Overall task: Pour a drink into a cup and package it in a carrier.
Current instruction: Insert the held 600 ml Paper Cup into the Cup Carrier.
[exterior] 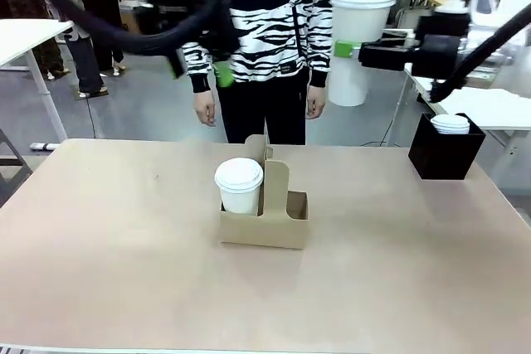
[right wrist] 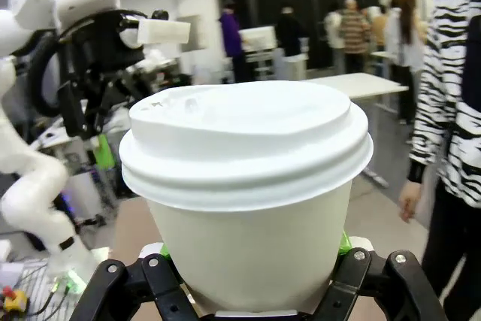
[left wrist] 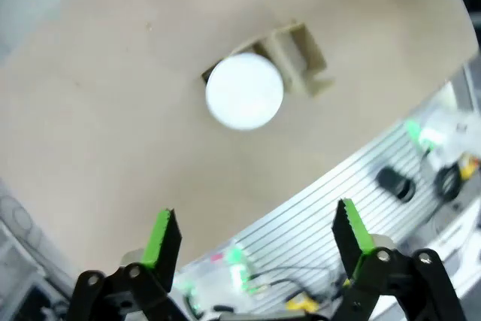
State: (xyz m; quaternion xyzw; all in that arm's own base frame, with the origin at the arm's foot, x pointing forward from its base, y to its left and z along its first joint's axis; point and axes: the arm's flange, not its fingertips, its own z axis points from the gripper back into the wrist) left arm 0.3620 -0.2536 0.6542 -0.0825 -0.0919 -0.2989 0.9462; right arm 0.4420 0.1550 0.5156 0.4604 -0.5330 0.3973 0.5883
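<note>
A lidded white cup (exterior: 240, 186) sits in the left slot of the brown cardboard carrier (exterior: 265, 221) at the middle of the tabletop (exterior: 124, 271), leaving the right slot free. The left claw (left wrist: 255, 238) hangs high above it, pointing down with its jaws spread wide and empty. At the far right, the right claw (exterior: 355, 50) is clenched round a second lidded cup (right wrist: 248, 186), the arm reaching in level and holding it upright, likely to avoid spilling.

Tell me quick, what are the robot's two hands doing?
Left hand: open, holding nothing.
Right hand: closed on a lidded white cup.
</note>
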